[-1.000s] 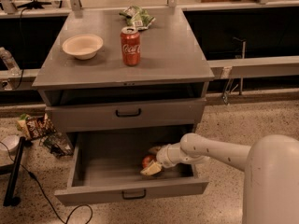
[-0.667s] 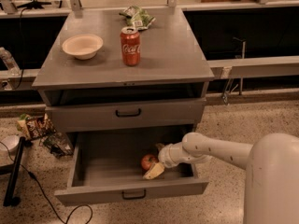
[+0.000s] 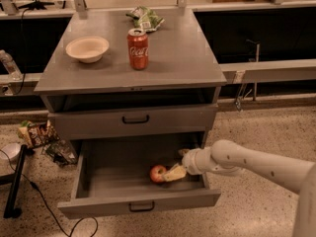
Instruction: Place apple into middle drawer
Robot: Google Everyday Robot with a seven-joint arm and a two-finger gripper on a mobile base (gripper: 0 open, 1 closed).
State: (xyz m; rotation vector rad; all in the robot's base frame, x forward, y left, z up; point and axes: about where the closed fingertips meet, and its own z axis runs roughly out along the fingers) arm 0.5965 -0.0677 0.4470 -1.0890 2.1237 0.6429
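Observation:
The small red apple [image 3: 158, 173] with a yellowish patch lies on the floor of the pulled-out middle drawer [image 3: 140, 200], right of its centre. My gripper [image 3: 173, 173] reaches into the drawer from the right, level with the apple and just to its right. Its yellowish fingers [image 3: 177, 172] are open, and their tips are at the apple's right side without enclosing it. The white arm [image 3: 247, 162] comes in over the drawer's right wall.
The top drawer [image 3: 133, 118] above shows its grey front and black handle. On the cabinet top stand a red Coca-Cola can [image 3: 138, 49], a white bowl [image 3: 87, 48] and a green snack bag [image 3: 145, 18]. Snack bags [image 3: 37, 132] and cables lie on the floor at left.
The apple still rests on the drawer floor. The gripper has drawn back a little to the right.

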